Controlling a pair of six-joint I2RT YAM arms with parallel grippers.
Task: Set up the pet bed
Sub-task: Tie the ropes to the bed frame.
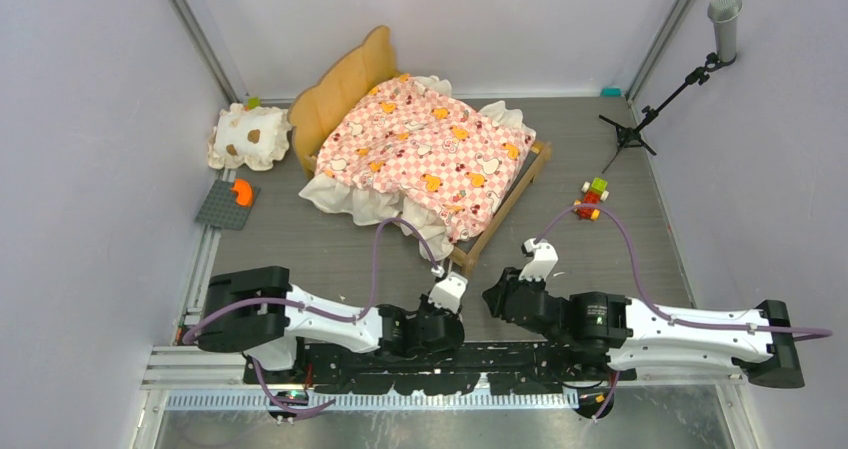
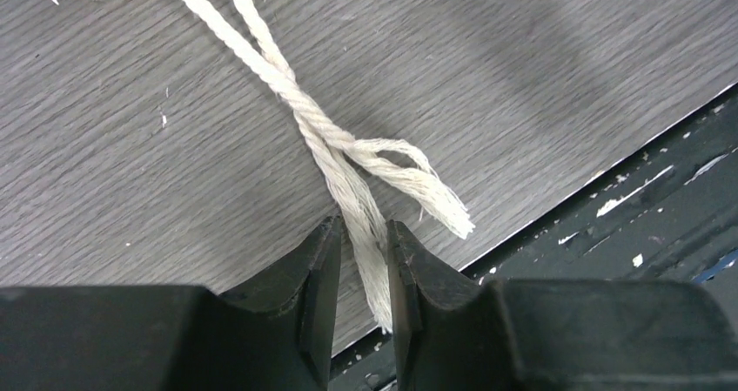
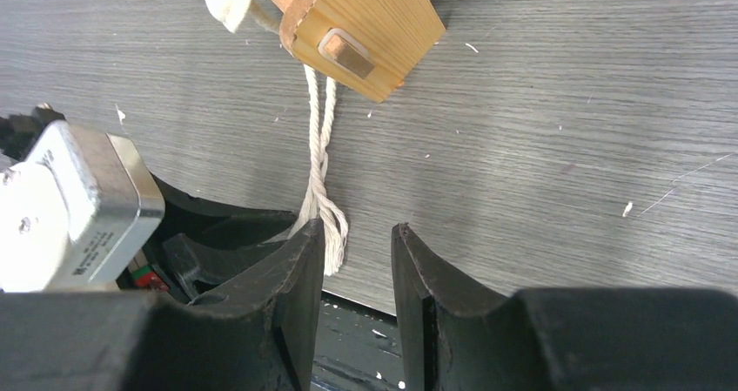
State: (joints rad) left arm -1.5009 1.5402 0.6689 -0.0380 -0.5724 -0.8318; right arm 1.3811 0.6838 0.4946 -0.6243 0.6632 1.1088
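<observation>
On the grey surface (image 1: 620, 259) I see the pet bed (image 1: 430, 154) far and centre. Its headboard is to the far left and its near corner points at my arms. A cream spotted pillow (image 1: 248, 137) lies just left of the bed. My right tool (image 3: 358, 230) stands part-open with nothing between its fingers. My left tool (image 2: 363, 225) is narrow around the frayed end of the white cord (image 2: 313, 125) trailing from the bed's near corner. I cannot tell whether it pinches.
</observation>
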